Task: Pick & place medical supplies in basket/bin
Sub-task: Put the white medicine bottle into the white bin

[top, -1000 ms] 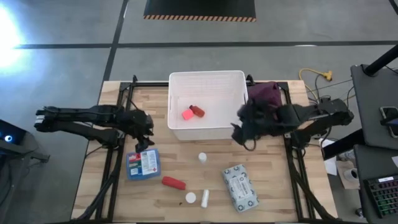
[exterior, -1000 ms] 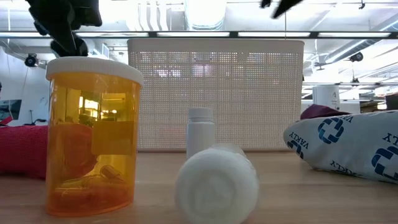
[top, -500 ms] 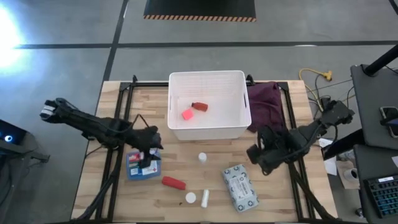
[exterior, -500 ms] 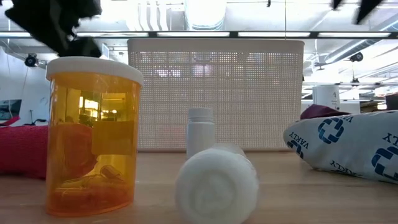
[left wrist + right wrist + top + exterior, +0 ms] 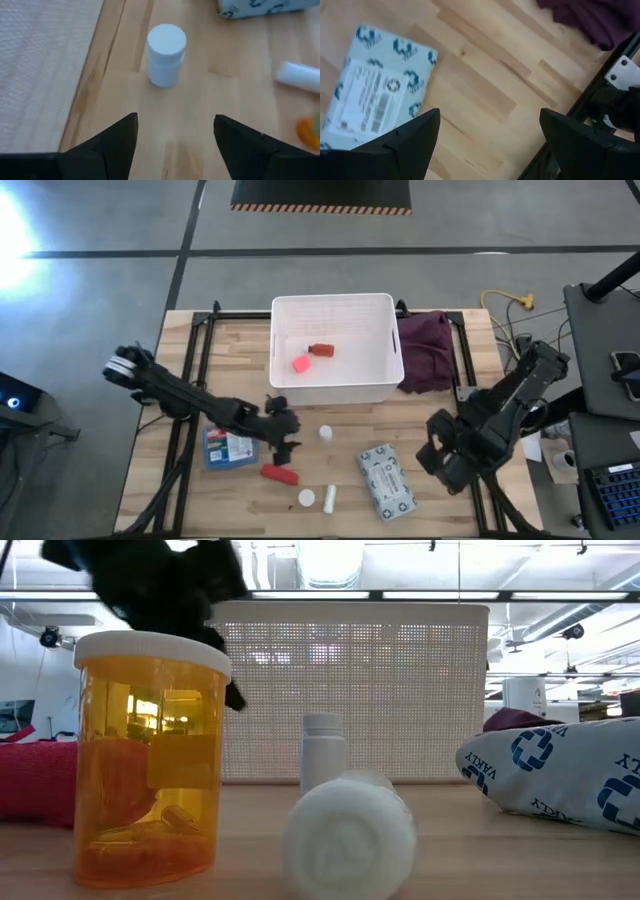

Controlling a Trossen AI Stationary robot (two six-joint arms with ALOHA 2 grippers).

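Supplies mostly remain on the bench (image 5: 440, 425): only a red tube (image 5: 319, 350) and pink piece (image 5: 299, 363) lie in the white bin (image 5: 336, 386). Left hand (image 5: 287, 442), fingers apart, nears a white bottle (image 5: 325, 433); right hand (image 5: 440, 470) hangs apart and empty beside the patterned pack (image 5: 387, 481).

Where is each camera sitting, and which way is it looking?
High view: above the table, looking straight down; shows both arms, the white tub and the flat patterned pack.
Low view: at tabletop height, looking level across past an orange pill bottle; a dark arm shows at top.
Left wrist view: on the left arm, facing the small white bottle; its open left gripper shows.
Right wrist view: on the right arm, facing the pack; its open right gripper shows.
Shared: all four see the pack.
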